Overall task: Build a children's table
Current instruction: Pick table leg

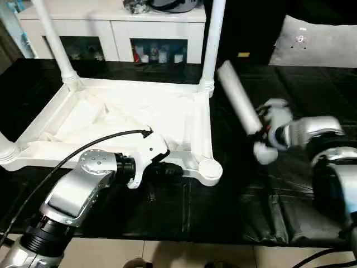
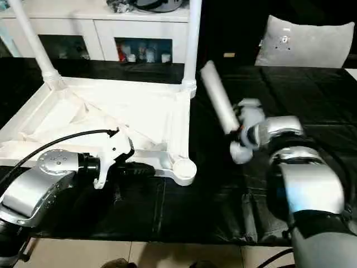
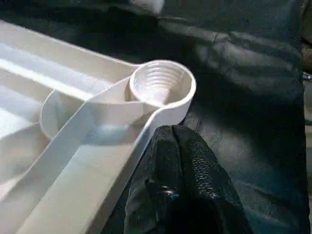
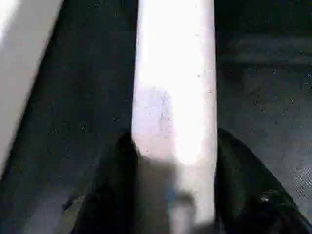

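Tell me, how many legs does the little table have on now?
At least two legs stand up in the far corners of the upside-down table top, and a third peeks in at the near left corner. The right gripper holds another leg between its fingers. The left gripper, shut, rests by the near right socket, which is still empty. That leg still needs fitting.

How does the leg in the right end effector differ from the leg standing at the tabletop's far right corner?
The held leg lies tilted off the tabletop, clamped in the right end effector. The far-right corner leg stands upright, seated in its socket, with nothing gripping it. Both are white round legs.
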